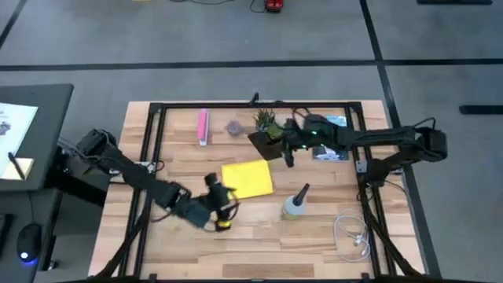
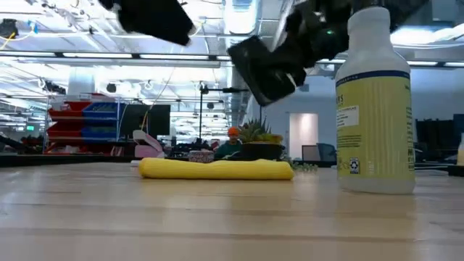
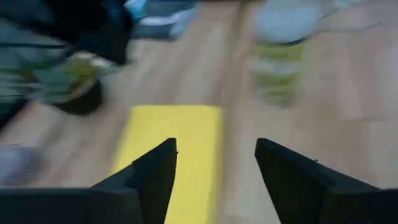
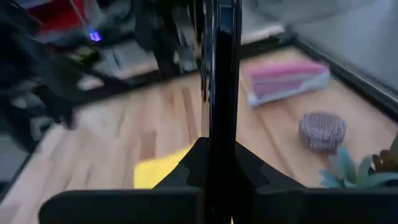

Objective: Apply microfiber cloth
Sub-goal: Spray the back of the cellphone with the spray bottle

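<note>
While the high view lays out the whole table [image 1: 157, 236], the microfiber cloth [image 1: 247, 178] lies flat near the centre of that frame as a bright yellow square. The left gripper [image 1: 222, 196] sits just left of the cloth's lower left corner. In the left wrist view its two dark fingers [image 3: 152, 174] stand apart with nothing between them, and the cloth [image 3: 171, 146] fills the middle of the frame beyond them.

The right gripper [image 1: 288, 149] is above and right of the cloth in the high view, clamped on a black phone [image 1: 267, 143]. The right wrist view shows what the overhead one does not: the phone [image 4: 221, 87] runs edge-on up the centre of the frame, pinched between the fingers, with a corner of the yellow cloth [image 4: 158, 173] at lower left. The low view shows the phone [image 2: 259, 69] tilted in the air at upper centre, clear of the table, and the cloth [image 2: 216, 170] as a low yellow band on the wood.

The low view shows the label on the spray bottle [image 2: 373, 101] at right; its print is too small to read. A pink bar [image 1: 203, 126], a small plant [image 1: 267, 124], and a white cable [image 1: 352, 236] at lower right also show in the high view.
</note>
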